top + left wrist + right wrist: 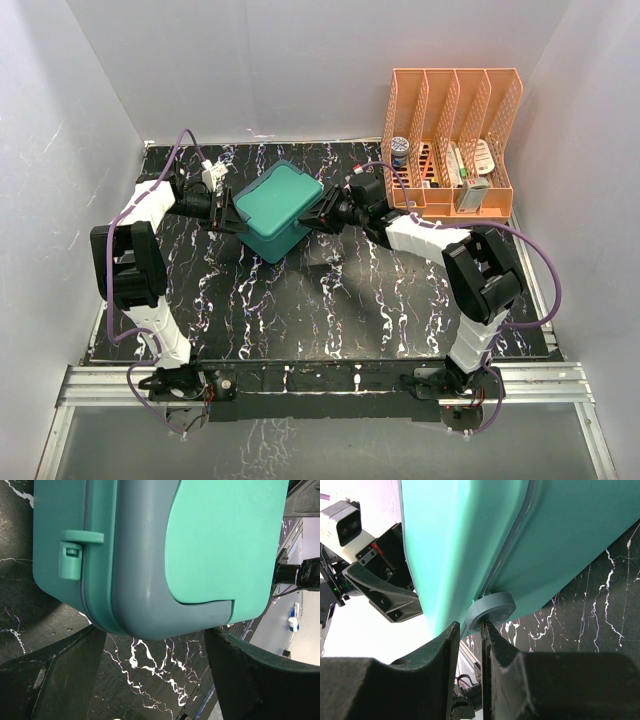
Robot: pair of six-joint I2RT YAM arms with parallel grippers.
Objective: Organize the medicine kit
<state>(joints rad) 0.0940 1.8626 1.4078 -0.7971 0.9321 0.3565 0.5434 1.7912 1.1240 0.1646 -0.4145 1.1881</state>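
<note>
Left hand (232, 213) hanging released at the left corner of the teal medicine kit (280, 200), fingers spreading wide either side of that corner, kit lying skewed with its lid closed, black marbled bench (330, 300) showing under it, right hand (318, 213) clenching nearly closed at the kit's right corner just beside its grey round knob (492, 609), orange rack (455, 120) standing right of the kit.

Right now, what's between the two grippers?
Only the kit, lid down. The top view shows it filling the gap, with the left gripper on one side and the right gripper on the other.
</note>
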